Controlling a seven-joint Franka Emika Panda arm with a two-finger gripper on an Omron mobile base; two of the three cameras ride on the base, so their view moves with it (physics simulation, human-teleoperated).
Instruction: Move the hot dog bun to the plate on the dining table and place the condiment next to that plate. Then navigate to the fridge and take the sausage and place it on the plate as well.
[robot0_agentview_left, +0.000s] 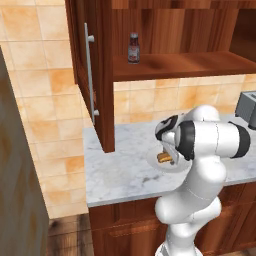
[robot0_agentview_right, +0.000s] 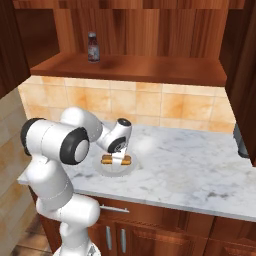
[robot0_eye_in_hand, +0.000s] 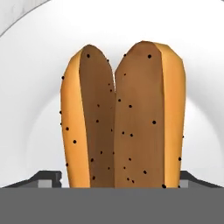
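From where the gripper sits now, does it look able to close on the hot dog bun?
Probably yes. The gripper hangs directly over the hot dog bun on the whitish plate, and in the hand view its fingertips stand on either side of the bun with nothing between. The jaws look open.

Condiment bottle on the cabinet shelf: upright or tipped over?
Upright. The condiment bottle stands cap-up on the wooden shelf in both base views, alone above the counter.

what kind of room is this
A kitchen, most likely: a marble counter backed by orange tiles, wooden cabinets with a condiment bottle on the shelf, and a hot dog bun on a pale plate.
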